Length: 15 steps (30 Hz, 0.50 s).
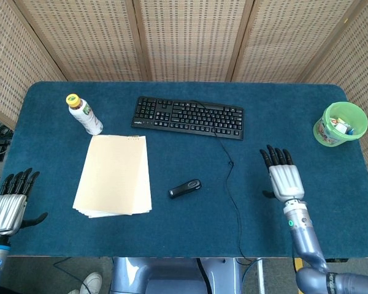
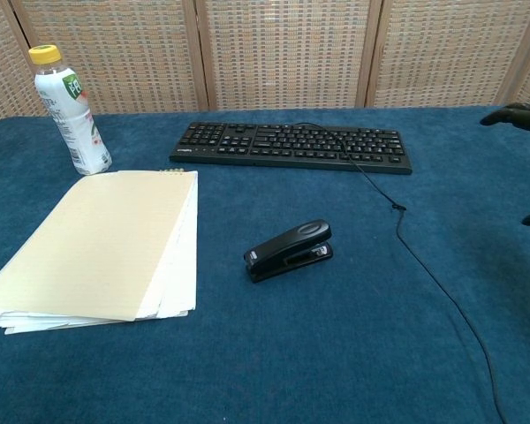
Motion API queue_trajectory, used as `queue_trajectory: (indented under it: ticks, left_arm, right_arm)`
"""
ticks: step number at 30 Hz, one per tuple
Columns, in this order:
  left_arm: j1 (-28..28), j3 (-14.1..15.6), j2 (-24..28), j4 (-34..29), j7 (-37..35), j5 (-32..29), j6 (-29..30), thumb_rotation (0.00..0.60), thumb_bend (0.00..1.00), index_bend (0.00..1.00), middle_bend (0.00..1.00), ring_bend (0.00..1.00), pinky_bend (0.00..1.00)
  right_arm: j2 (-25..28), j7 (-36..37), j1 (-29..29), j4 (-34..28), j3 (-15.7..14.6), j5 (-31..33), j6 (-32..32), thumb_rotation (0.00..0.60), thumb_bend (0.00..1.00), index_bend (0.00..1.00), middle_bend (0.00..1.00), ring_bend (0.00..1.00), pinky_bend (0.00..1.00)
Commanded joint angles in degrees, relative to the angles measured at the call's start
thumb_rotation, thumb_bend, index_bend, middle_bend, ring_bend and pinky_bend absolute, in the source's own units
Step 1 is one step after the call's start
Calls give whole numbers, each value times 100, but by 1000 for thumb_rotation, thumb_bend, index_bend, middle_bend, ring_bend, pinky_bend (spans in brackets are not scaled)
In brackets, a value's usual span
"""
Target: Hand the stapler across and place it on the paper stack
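The black stapler (image 1: 184, 188) (image 2: 289, 251) lies on the blue table, a little to the right of the cream paper stack (image 1: 114, 175) (image 2: 102, 246), touched by neither hand. My right hand (image 1: 284, 177) is open with its fingers spread, well to the right of the stapler; the chest view catches only its dark fingertips (image 2: 517, 116) at the right edge. Off the table's left front corner my left hand (image 1: 8, 204) is open and holds nothing.
A black keyboard (image 1: 188, 117) (image 2: 291, 145) sits behind the stapler, its cable (image 1: 231, 184) (image 2: 428, 266) trailing toward the front edge. A white bottle with a yellow cap (image 1: 84, 114) (image 2: 67, 110) stands behind the paper stack. A green bucket (image 1: 339, 124) is at the far right.
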Motion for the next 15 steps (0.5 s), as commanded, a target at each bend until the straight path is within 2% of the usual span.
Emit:
queue_trajectory:
  ticks: [1,4,8,15]
  left_arm:
    - [-6,-3,17,-40,-10,-9,-10,600,199,0,0,0,0]
    - [-2,-29,22,-70,-41,1,35,600,198,12,0,0,0]
    - [-48,-147,-21,-249,-73,-15,98,600,240,98,0,0,9]
    - [-499,-552,-29,-986,584,-628,-382,600,275,198,4,31,100]
  right_arm:
    - [338,978,-667,251,-475,-786,310,600,129,18,0,0,0]
    - [364,1342,-953,463,-636,-1144,537,600,129,27,0,0,0]
    - [330,1879,-1318,792,-783,-1592,822,600,128,36,0,0,0]
    - [302,2239,-1482,1100,-653,-1736,696,600,128,46,0,0,0]
